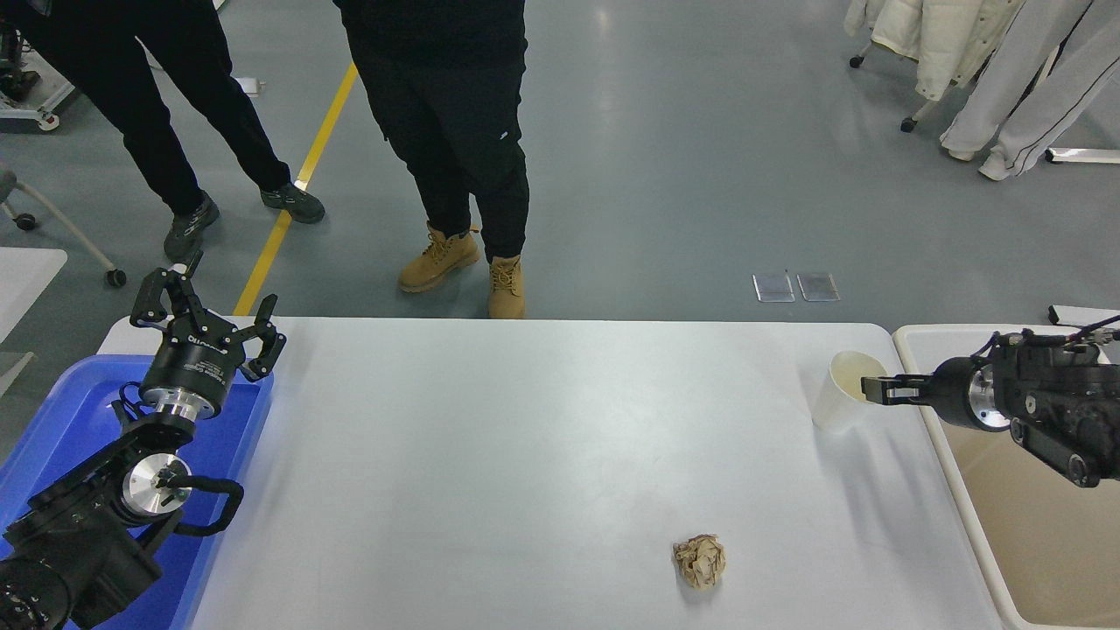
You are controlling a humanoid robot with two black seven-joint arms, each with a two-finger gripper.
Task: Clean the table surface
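Observation:
The white table surface (525,455) fills the middle of the view. A white paper cup (840,394) stands near its far right corner. My right gripper (871,388) reaches in from the right edge, its thin fingers shut on the cup's right rim. A crumpled ball of brown paper (699,561) lies on the table near the front, right of centre. My left gripper (206,328) is parked open at the lower left, above the blue tray (52,420).
A beige-white rimmed bin (1032,525) stands against the table's right end, under my right arm. Two people stand beyond the far edge, one in tan boots (464,262) close to the table.

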